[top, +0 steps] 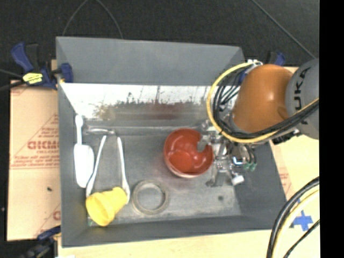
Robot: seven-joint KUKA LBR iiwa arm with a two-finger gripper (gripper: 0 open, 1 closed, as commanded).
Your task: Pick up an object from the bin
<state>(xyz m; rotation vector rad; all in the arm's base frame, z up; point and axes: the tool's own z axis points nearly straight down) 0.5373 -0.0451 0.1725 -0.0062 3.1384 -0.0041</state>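
Note:
A red round bowl point(185, 152) stands upright right of the bin's middle. My gripper point(210, 163) is at the bowl's right rim and is open. One fingertip point(205, 144) lies over the rim's upper right part. The other fingertip point(213, 180) stands outside the bowl, on the bin floor below and to the right of it. Nothing shows between the fingers apart from the bowl's edge. A clear ring point(149, 196), like a tape roll, lies flat just lower left of the bowl.
Clear plastic tongs point(110, 160) lie at the left, with a yellow cup-shaped piece point(106, 205) at their lower end. A white spoon-like tool point(82, 157) lies along the left wall. The arm's orange cover and cables hang over the bin's right side.

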